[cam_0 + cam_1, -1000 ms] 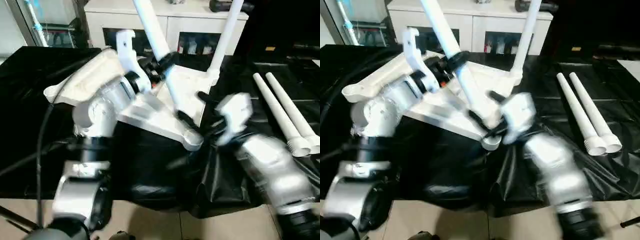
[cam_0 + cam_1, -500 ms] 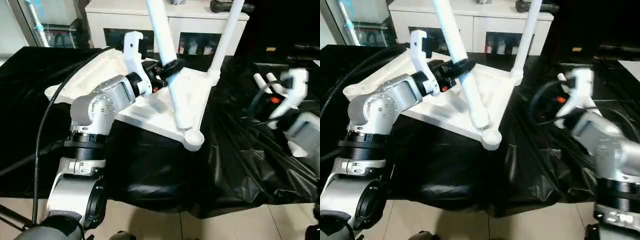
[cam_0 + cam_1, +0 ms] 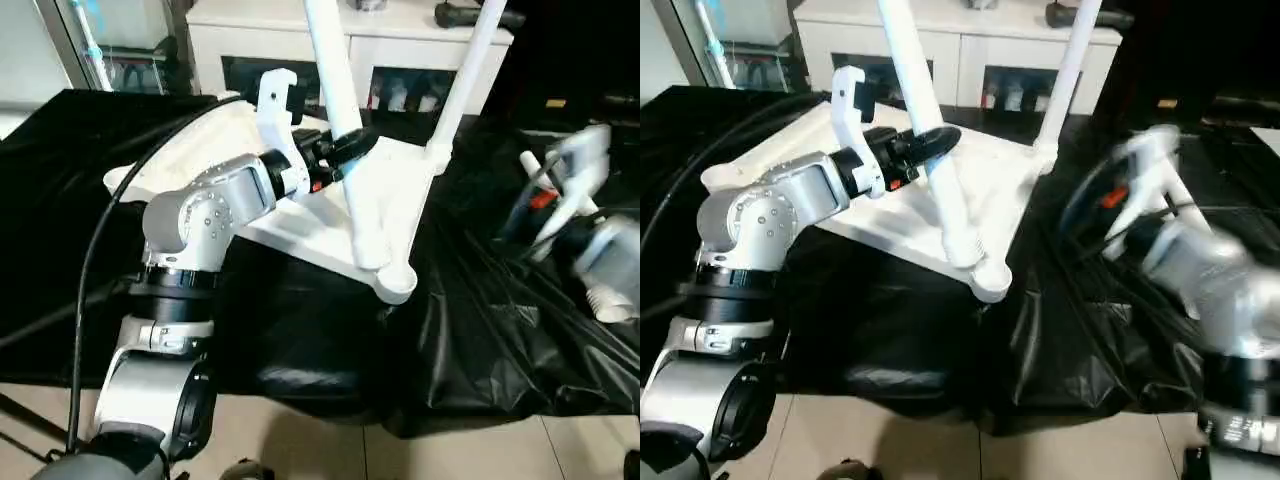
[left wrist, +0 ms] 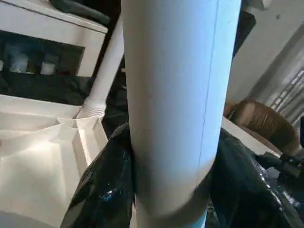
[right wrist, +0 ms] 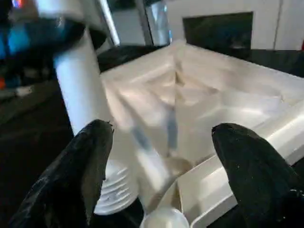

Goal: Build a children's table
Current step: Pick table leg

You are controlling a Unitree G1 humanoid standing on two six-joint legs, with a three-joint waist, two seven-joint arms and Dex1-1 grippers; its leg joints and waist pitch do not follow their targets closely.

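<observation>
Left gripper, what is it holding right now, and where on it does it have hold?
The left gripper is closed on a white table leg, gripping it partway up the tube, above the threaded end near the tabletop's corner socket.

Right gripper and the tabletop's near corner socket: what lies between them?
In the left eye view, only crumpled black plastic sheeting separates the right gripper from the tabletop's near corner socket; that stretch holds nothing else.

arms: silver metal, rounded joint housings, black rings | wrists: white bracket, orange spot | cable: black, along left arm (image 3: pixel 190 215)
</observation>
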